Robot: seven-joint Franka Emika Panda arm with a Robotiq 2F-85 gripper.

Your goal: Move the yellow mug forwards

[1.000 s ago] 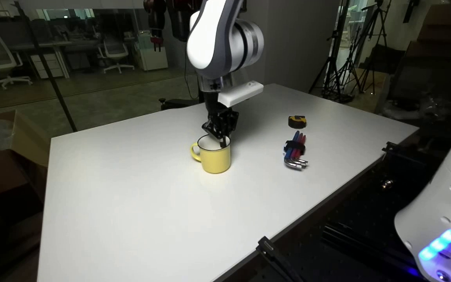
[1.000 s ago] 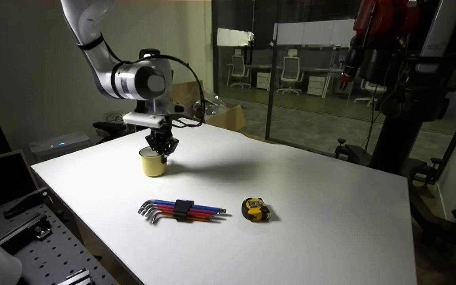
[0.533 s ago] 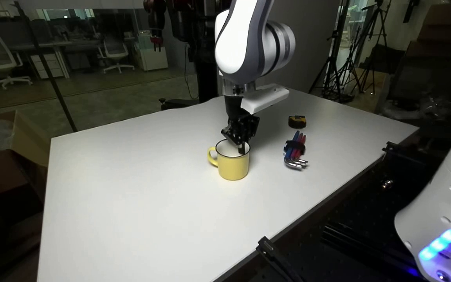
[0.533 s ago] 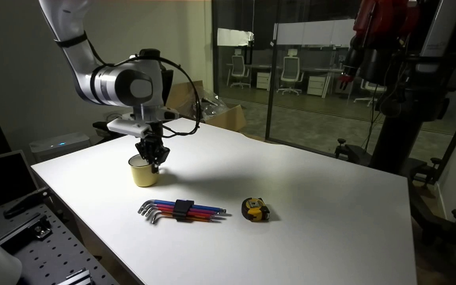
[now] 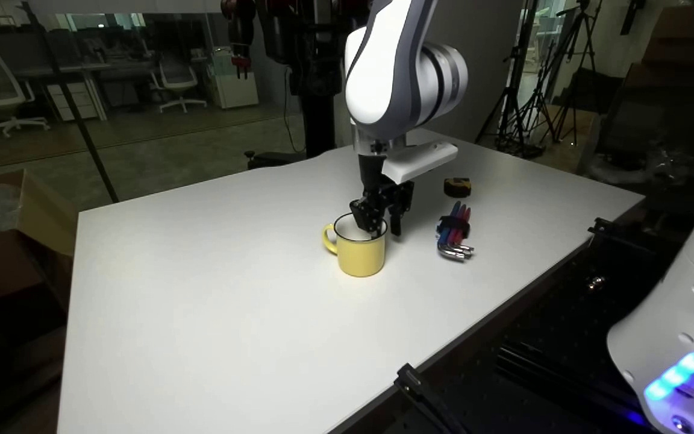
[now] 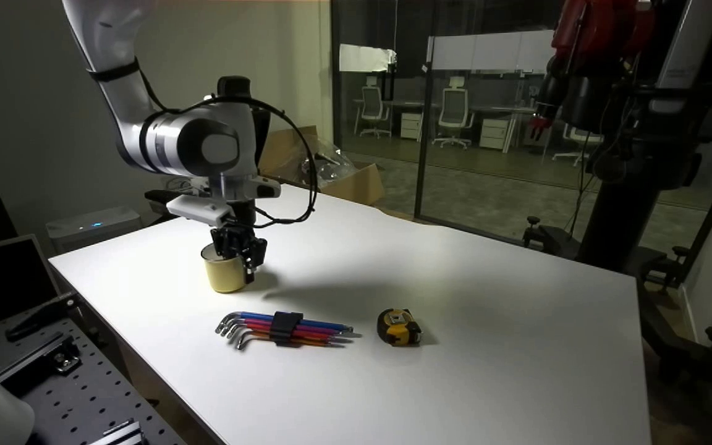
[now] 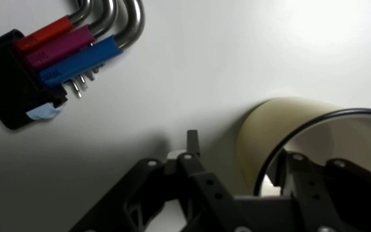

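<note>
The yellow mug [image 5: 361,258] stands upright on the white table, its handle pointing left in an exterior view. It also shows in an exterior view [image 6: 225,276] with the handle hidden, and at the right of the wrist view [image 7: 266,125], cut off by the frame edge. My gripper [image 5: 386,229] is low over the mug's rim with its fingers spread across the wall. In the wrist view my gripper [image 7: 235,150] has one finger inside the mug and one outside. A gap shows between the outer finger [image 7: 193,141] and the mug's wall.
A hex key set [image 6: 285,329] in a black holder lies near the mug, also at the upper left of the wrist view [image 7: 82,62]. A yellow-black tape measure [image 6: 399,327] lies beyond it. The table's edge and the robot base [image 5: 678,313] are on the same side.
The mug slid with the gripper toward the robot base side, then stopped. In the last half second the fingers have spread apart from the mug's wall, and the mug has stayed nearly in place.
</note>
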